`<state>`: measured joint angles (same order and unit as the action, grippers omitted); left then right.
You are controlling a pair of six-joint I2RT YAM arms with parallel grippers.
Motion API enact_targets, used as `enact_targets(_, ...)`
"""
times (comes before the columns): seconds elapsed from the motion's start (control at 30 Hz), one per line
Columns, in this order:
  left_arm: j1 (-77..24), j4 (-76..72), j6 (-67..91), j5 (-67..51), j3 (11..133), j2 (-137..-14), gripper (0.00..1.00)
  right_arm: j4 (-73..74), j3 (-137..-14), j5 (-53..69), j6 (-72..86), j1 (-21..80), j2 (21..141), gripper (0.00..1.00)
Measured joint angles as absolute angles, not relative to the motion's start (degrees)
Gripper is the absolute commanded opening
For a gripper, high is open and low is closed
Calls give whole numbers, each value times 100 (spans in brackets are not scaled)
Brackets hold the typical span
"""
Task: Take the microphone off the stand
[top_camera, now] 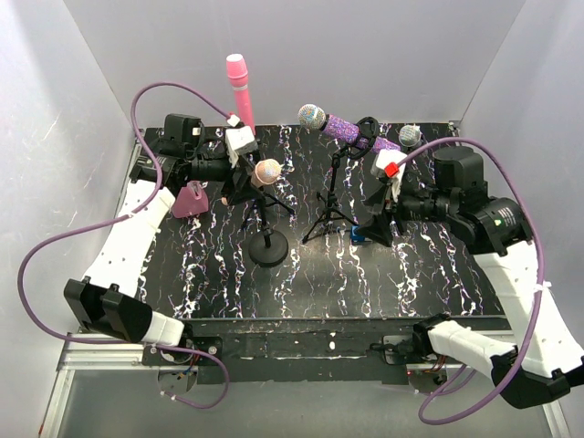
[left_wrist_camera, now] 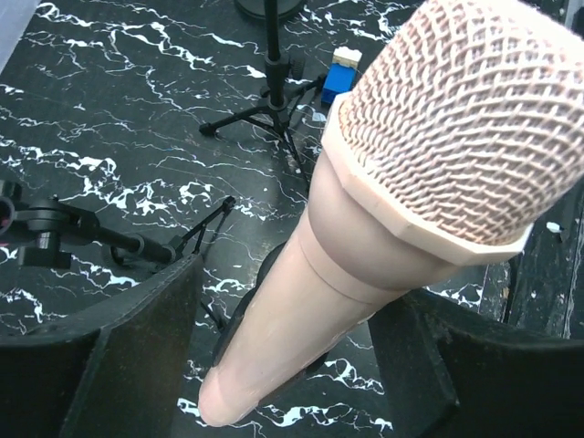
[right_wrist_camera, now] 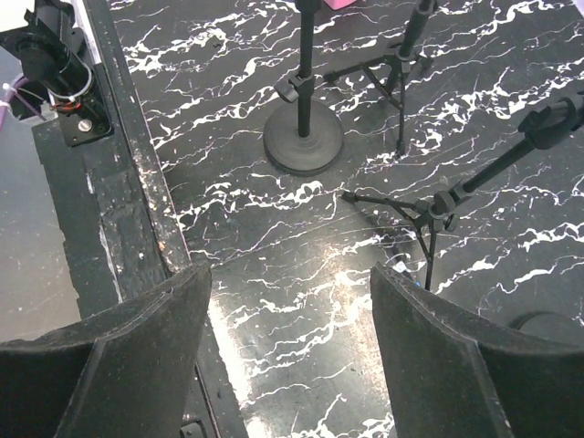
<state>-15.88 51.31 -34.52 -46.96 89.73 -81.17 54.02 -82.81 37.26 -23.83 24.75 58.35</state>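
A peach microphone (top_camera: 266, 172) with a mesh head sits tilted in the clip of a round-base stand (top_camera: 268, 247). My left gripper (top_camera: 245, 180) is at its handle. In the left wrist view the microphone (left_wrist_camera: 429, 155) runs diagonally between my left gripper's (left_wrist_camera: 287, 365) dark fingers (left_wrist_camera: 119, 365). They stand open on either side of the handle, the right one very close to it. The black clip (left_wrist_camera: 239, 315) still shows under the handle. My right gripper (top_camera: 385, 203) is open and holds nothing; its wrist view shows only bare tabletop between the jaws (right_wrist_camera: 290, 365).
A pink microphone (top_camera: 239, 87) stands upright at the back left. A purple glitter microphone (top_camera: 336, 124) sits on a tripod stand (top_camera: 328, 219). A silver-headed microphone (top_camera: 410, 136) is beside my right gripper. A small blue block (left_wrist_camera: 342, 78) lies by the tripod. The table's front edge (right_wrist_camera: 119, 201) is near.
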Motion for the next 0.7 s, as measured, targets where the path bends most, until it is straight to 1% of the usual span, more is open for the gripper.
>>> enact_targets(0.1, -1588, 5231, -3555, -4838, 8973, -8167, 59, 5249, -8281, 3726, -2259, 2571, 5972, 77)
enact_targets(0.17, -1588, 5277, -3607, -4950, 8973, -8165, 51, 5186, -8281, 3726, -2193, 2620, 6007, 76)
enact_targets(0.3, -1588, 5312, -3680, -5131, 8973, -8165, 38, 5052, -8272, 3747, -2093, 2755, 6045, 73)
enact_targets(0.37, -1592, 5308, -3677, -5205, 8971, -8165, 26, 4939, -8235, 3769, -2078, 2818, 6064, 73)
enact_targets(0.4, -1592, 5301, -3667, -5225, 8971, -8162, 17, 4842, -8200, 3771, -2069, 2864, 6075, 73)
enact_targets(0.47, -1601, 5269, -3618, -5256, 8945, -8152, 6, 4689, -8141, 3767, -2025, 2989, 6139, 76)
enact_targets(0.53, -1638, 5260, -3559, -5304, 8877, -8099, 2, 4471, -8093, 3765, -1946, 3131, 6259, 77)
enact_targets(0.7, -1994, 5225, -3531, -5210, 8705, -7859, 0, 3900, -8025, 3726, -1826, 3481, 6630, 79)
